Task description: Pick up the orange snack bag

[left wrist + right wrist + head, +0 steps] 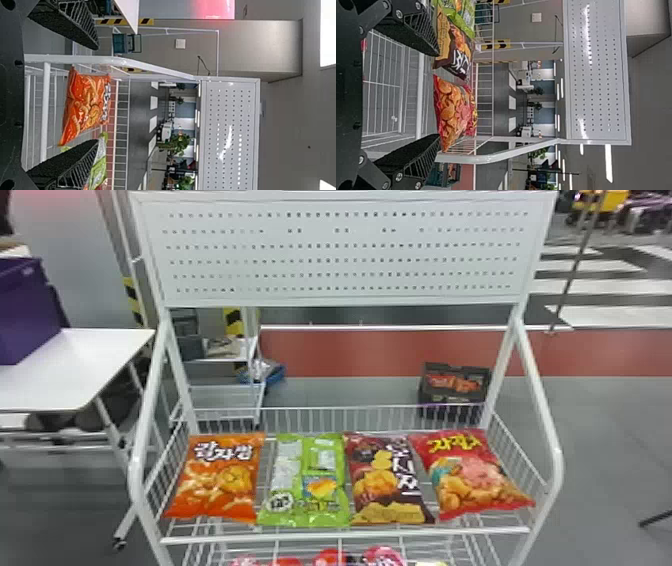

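The orange snack bag lies face up at the left end of the rack's upper wire basket. In the left wrist view the orange bag is beyond my left gripper, whose two fingers stand wide apart with nothing between them. My right gripper is open too, facing the red snack bag at the basket's other end, not touching it.
Right of the orange bag lie a green bag, a dark brown bag and the red bag. White side rails and a front bar frame the basket. A white table stands at left.
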`<state>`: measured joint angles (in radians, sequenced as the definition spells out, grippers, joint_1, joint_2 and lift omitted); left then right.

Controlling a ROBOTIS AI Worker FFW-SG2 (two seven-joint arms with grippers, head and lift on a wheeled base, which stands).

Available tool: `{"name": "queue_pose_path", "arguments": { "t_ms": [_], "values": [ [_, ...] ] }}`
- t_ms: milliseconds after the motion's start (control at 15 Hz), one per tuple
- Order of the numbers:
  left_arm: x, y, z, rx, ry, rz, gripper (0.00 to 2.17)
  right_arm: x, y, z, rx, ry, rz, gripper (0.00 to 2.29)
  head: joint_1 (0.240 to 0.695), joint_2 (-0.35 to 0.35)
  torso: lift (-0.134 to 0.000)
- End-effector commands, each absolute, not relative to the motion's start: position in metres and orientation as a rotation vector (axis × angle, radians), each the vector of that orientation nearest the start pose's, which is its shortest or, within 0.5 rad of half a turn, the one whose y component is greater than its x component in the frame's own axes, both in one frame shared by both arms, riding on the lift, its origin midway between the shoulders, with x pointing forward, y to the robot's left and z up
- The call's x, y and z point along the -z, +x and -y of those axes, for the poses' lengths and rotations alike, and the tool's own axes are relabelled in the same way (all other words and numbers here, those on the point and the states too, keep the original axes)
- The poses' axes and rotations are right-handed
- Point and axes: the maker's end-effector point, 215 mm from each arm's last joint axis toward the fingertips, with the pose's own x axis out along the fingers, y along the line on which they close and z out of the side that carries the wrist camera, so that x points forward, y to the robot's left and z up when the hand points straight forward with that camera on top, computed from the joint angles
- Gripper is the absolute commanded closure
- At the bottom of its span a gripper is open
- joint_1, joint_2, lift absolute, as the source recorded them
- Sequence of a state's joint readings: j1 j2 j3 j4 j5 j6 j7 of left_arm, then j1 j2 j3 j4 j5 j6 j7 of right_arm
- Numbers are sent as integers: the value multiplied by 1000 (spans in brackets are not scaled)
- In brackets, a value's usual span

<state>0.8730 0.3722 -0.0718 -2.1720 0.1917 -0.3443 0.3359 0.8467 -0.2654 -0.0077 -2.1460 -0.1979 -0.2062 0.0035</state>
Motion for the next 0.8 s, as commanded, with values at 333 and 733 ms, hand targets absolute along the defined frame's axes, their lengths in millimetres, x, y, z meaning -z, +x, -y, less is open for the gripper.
{"name": "queue_pose_path", "arguments": {
  "t_ms": [333,733],
  "values": [
    [318,333,-268,-60,-12,31,39,355,340,237,-146,5,-78,174,499,0,0],
    [335,342,-259,-38,-11,5,39,356,340,236,-148,5,-79,171,499,0,0]
  ]
}}
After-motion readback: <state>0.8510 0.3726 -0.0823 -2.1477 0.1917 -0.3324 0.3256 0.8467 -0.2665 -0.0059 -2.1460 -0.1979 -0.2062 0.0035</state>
